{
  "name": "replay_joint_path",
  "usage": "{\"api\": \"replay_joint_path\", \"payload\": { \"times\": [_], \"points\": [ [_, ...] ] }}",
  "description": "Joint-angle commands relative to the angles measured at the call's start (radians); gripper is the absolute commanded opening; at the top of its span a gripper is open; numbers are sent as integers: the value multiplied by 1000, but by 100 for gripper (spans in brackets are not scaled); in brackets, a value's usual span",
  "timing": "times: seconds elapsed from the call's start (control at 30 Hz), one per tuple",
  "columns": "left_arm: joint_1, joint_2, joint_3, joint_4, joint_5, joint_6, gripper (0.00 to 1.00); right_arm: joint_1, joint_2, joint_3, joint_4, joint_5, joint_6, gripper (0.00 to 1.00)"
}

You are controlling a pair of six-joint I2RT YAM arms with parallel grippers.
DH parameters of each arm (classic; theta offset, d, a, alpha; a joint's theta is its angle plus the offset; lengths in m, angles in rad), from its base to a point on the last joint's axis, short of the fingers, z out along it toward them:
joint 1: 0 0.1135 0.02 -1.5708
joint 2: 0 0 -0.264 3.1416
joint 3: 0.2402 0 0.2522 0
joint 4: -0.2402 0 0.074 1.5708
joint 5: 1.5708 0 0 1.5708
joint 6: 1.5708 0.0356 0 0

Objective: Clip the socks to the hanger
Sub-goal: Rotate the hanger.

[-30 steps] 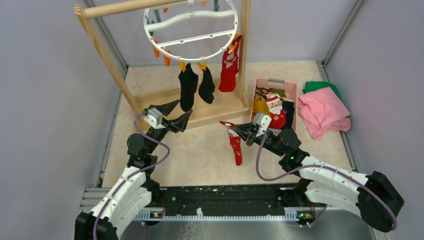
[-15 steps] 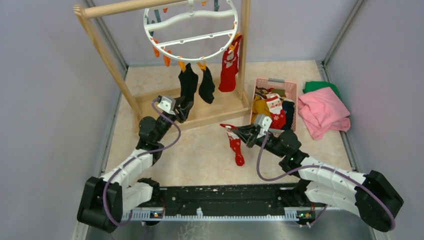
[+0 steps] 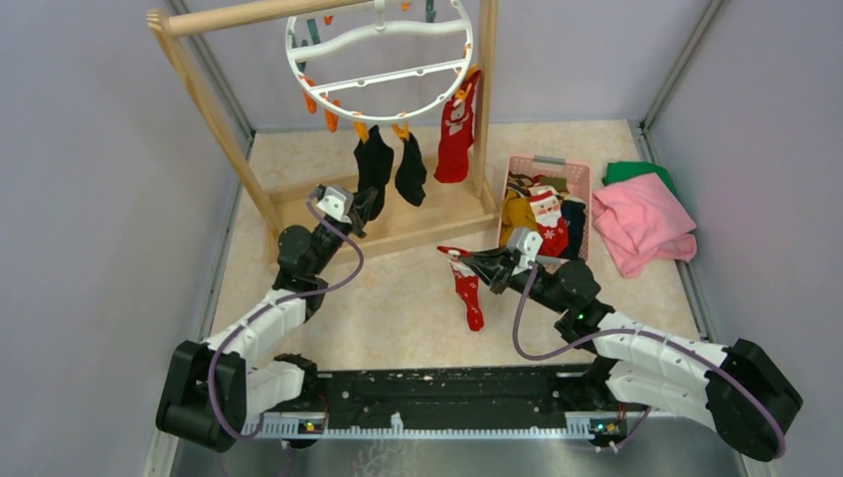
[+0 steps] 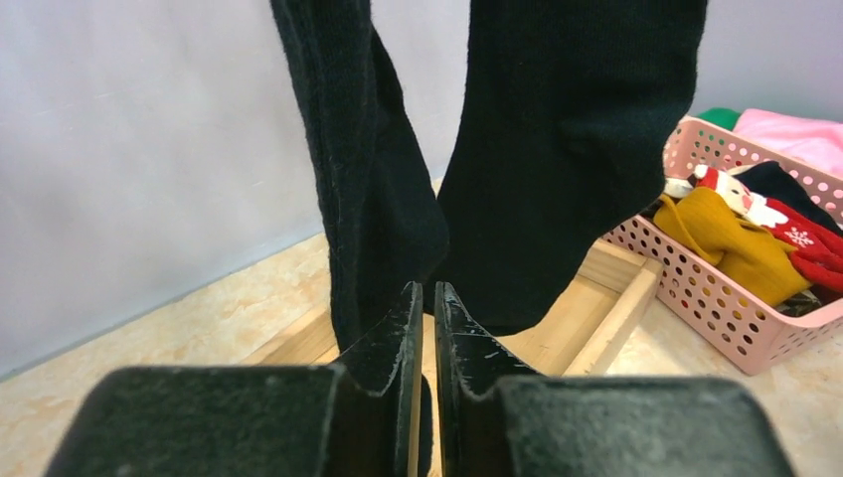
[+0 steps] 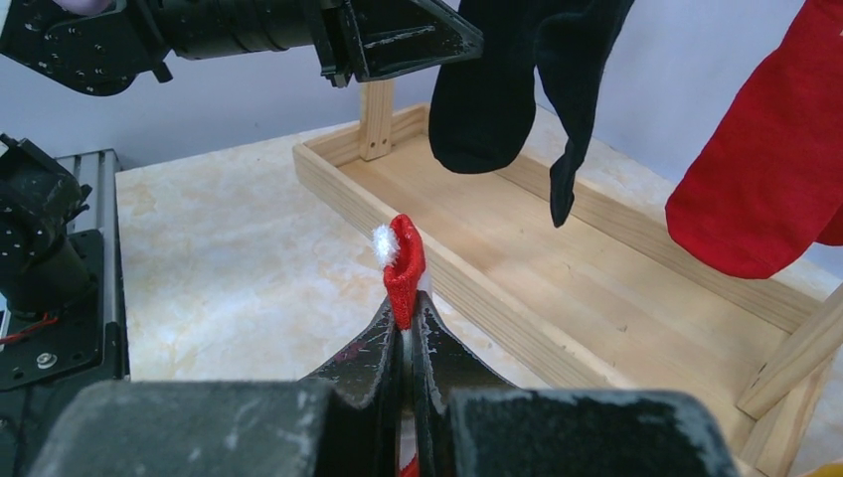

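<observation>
One red sock pinched in right hand

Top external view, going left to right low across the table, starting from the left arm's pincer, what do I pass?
left pincer → held red sock → pink basket → pink cloth

I'm looking at the beige marbled table. At the back left, the wooden rack's tray base sits flat on it. Just right of that is a pink perforated basket, also on the tabletop. Further right, a crumpled pink cloth lies on the surface, with a green cloth touching it behind, toward the back corner.
</observation>
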Motion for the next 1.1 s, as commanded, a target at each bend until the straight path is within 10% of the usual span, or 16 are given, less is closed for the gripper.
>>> {"api": "replay_joint_path", "payload": {
  "times": [0.0, 0.27, 0.47, 0.9, 1.07],
  "points": [
    [5, -31, 42, 19, 66, 4, 12, -14, -20, -6, 47, -14, 25, 0],
    [6, -133, 54, -160, 122, -91, 24, -17, -21, -11, 59, -19, 30, 0],
    [16, -236, 41, -281, -19, -163, 97, -18, -17, -16, 65, -20, 32, 0],
    [123, -21, 191, -317, 94, -184, 99, -21, 1, -20, 81, -24, 38, 0],
    [123, 74, 213, -191, 180, -171, 76, -20, 4, -20, 82, -24, 38, 0]
  ]
}}
